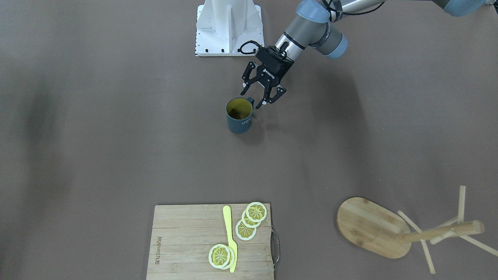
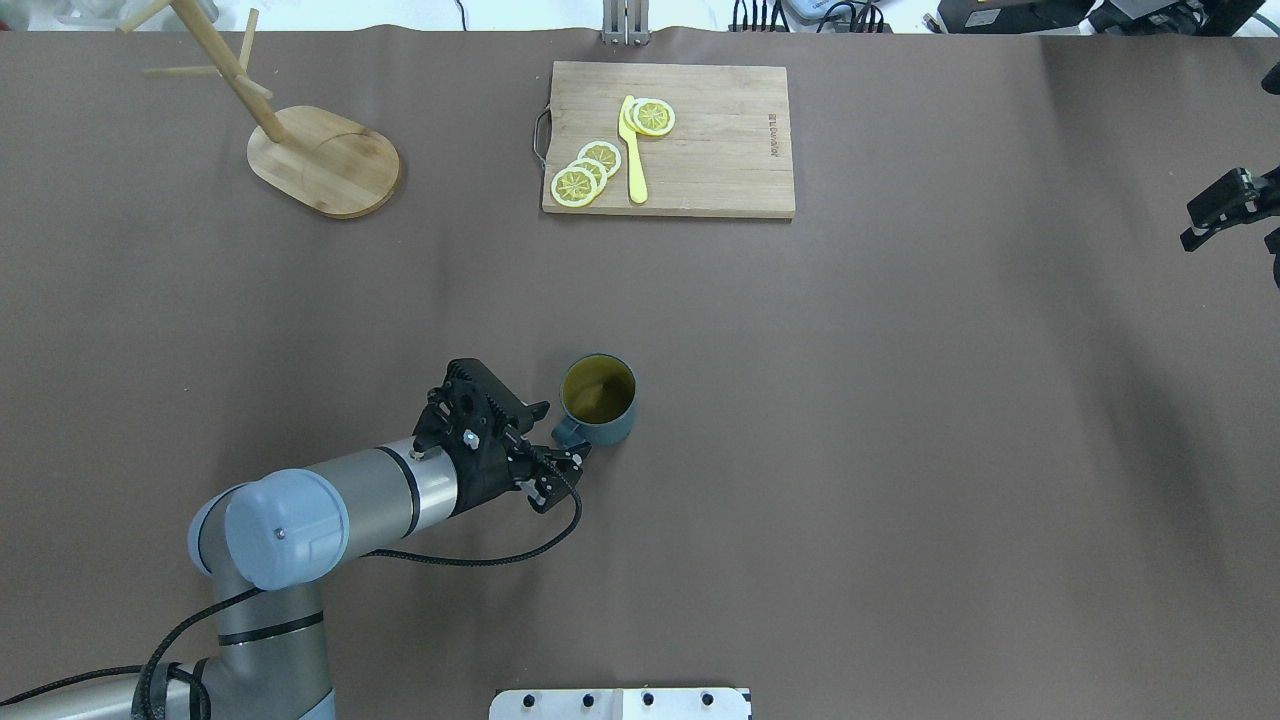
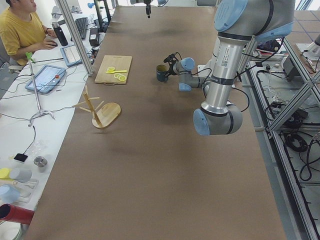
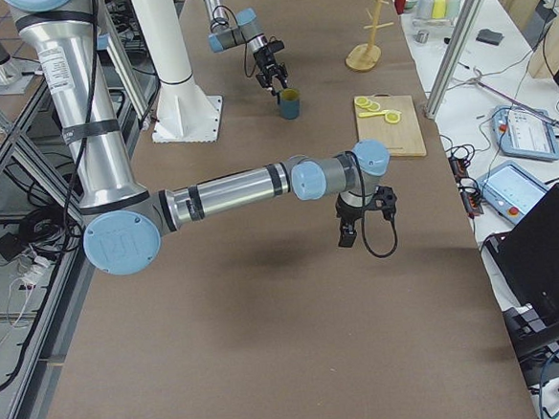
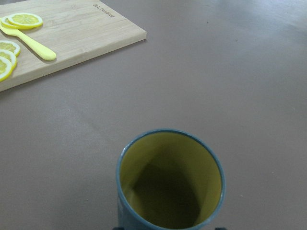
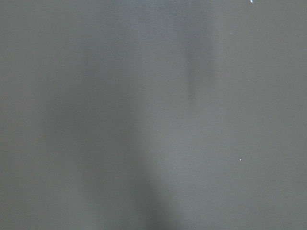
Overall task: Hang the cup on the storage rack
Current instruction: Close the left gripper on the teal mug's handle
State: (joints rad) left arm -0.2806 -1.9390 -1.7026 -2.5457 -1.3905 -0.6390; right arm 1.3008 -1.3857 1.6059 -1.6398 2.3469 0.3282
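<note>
The dark teal cup [image 1: 239, 114] with a yellow inside stands upright on the brown table, its handle turned toward the robot. It also shows in the overhead view [image 2: 598, 400] and fills the bottom of the left wrist view [image 5: 170, 177]. My left gripper [image 1: 256, 98] is open, with a finger on each side of the cup's handle; it also shows in the overhead view [image 2: 560, 435]. The wooden storage rack [image 2: 325, 160] stands upright at the far left, well away from the cup. My right gripper [image 2: 1215, 215] is open and empty over the table, well in from its edge.
A slatted cutting board [image 2: 700, 150] with a metal handle lies at the far middle and carries lemon slices [image 2: 585, 175] and a yellow knife [image 2: 633, 150]. The robot's white base plate [image 1: 229, 27] is close behind the cup. An operator [image 3: 17, 30] sits beside the table.
</note>
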